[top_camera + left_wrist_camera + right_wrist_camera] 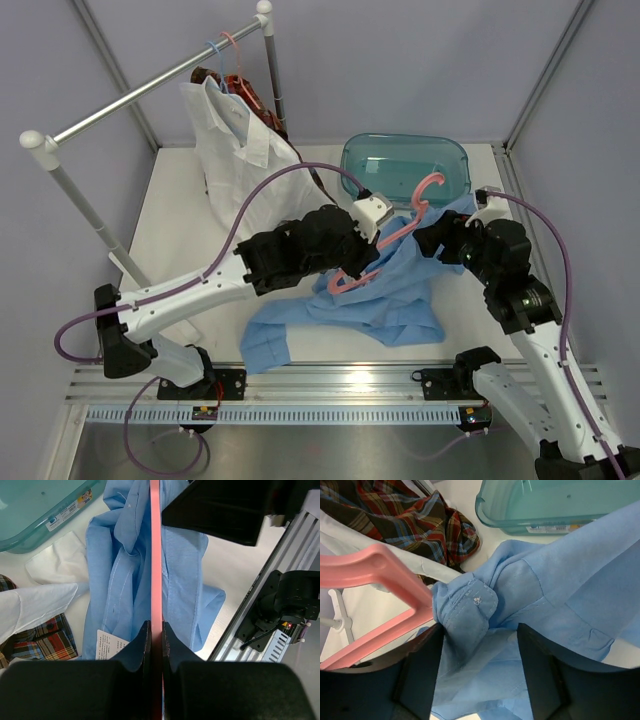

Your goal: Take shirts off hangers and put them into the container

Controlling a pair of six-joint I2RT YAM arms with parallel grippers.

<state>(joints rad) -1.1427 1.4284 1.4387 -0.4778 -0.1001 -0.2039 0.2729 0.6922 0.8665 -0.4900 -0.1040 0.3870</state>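
The left end effector (156,632) is clamped narrow on the pink hanger (155,555), holding it over the light blue shirt (390,290). That shirt lies crumpled on the desk (175,215), just on the near side of the teal container (400,165). The right end effector (480,630) stands wide, with a fold of blue cloth between its fingers. The white shirt (235,150) and the plaid shirt (410,515) hang from the rail (130,100) at the far left.

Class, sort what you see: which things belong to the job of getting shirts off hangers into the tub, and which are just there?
Job: light blue shirt, pink hanger, white shirt, plaid shirt, teal container, hung hangers.
Just there: metal clothes rail, mounting track.
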